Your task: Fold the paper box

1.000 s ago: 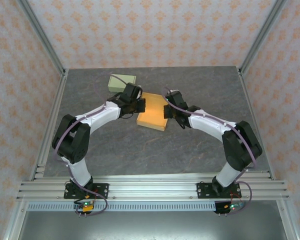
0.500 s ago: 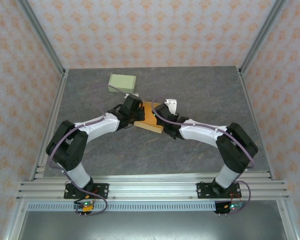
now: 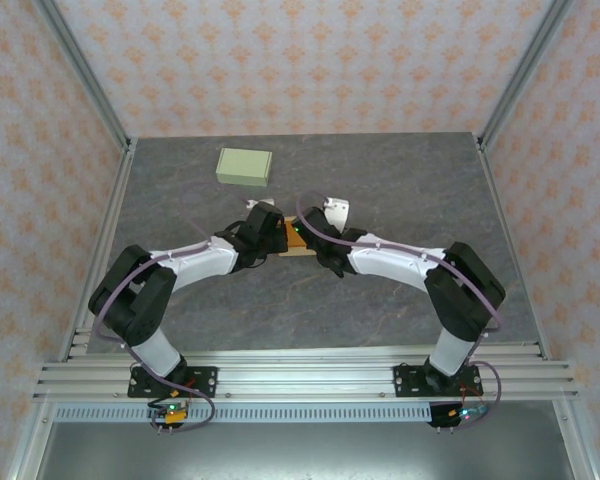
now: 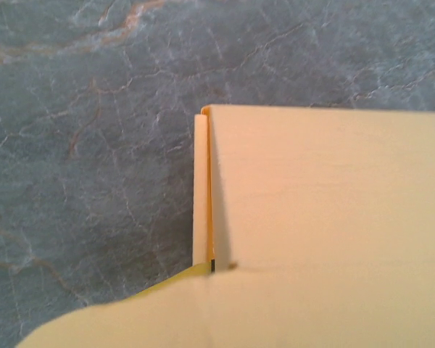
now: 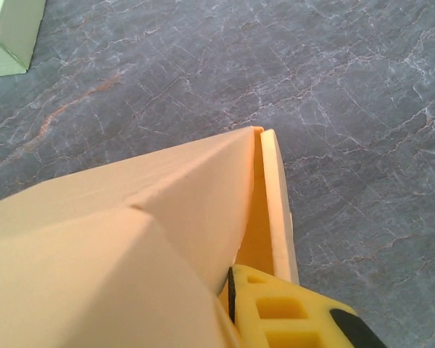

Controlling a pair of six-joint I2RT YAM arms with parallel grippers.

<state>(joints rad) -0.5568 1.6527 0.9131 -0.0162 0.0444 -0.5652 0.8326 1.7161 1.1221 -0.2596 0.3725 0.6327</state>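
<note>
Matt, smooth paper box (image 4: 326,188) on stone-veined table (image 4: 94,109) (faint sheen)

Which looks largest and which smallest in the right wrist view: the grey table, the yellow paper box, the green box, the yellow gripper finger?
1. grey table
2. yellow paper box
3. right gripper's finger
4. green box, though farther away and cut by the frame's edge, so unsure.

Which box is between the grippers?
The yellow box at mid-table. The green box lies alone farther back, untouched.
</note>
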